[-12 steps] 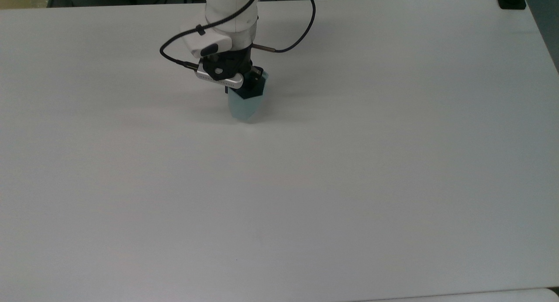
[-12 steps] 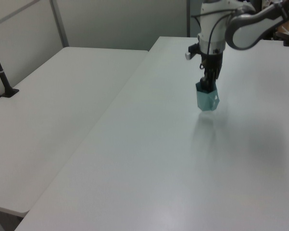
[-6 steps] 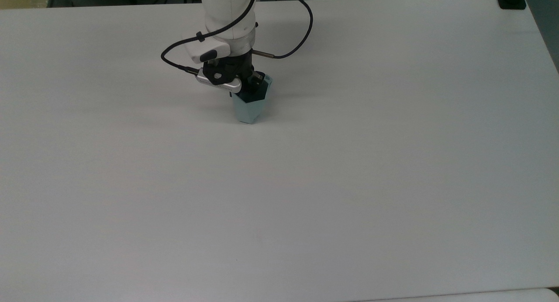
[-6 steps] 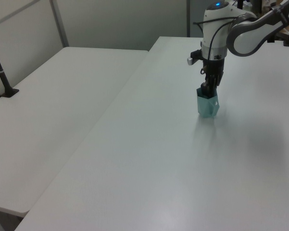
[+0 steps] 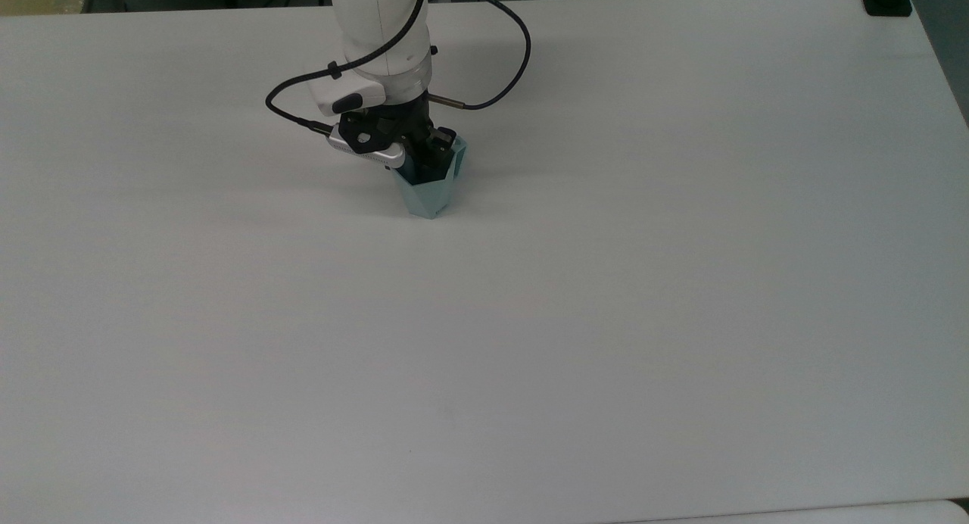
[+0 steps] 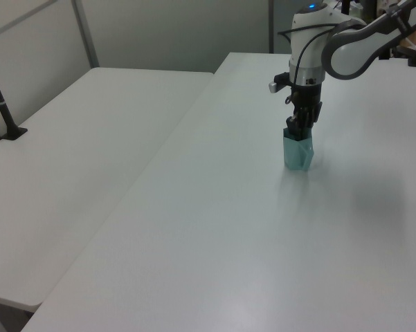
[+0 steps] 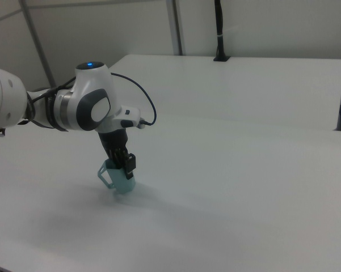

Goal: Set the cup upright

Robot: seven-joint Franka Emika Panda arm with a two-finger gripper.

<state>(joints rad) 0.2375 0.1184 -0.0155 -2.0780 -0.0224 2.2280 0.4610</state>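
Gripper [image 5: 430,154] in upper centre-left of top view, fingers reaching into the cup's mouth, opening to let go of the cup's rim wall, cup mouth-up on white table [image 5: 606,282], no legible markings.

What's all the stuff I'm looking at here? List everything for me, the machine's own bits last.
cup: one, pale teal-blue, standing on its narrow base on the near table, mouth up, under the gripper.
near table: one, white, holding the cup.
second table: one, white, beside the near table, on the left view's left.
black post: one, clamped on the second table's far edge.
cable: one, black, looping round the wrist.
gripper: one, black, opening in the cup's mouth.
arm: one, white and grey.
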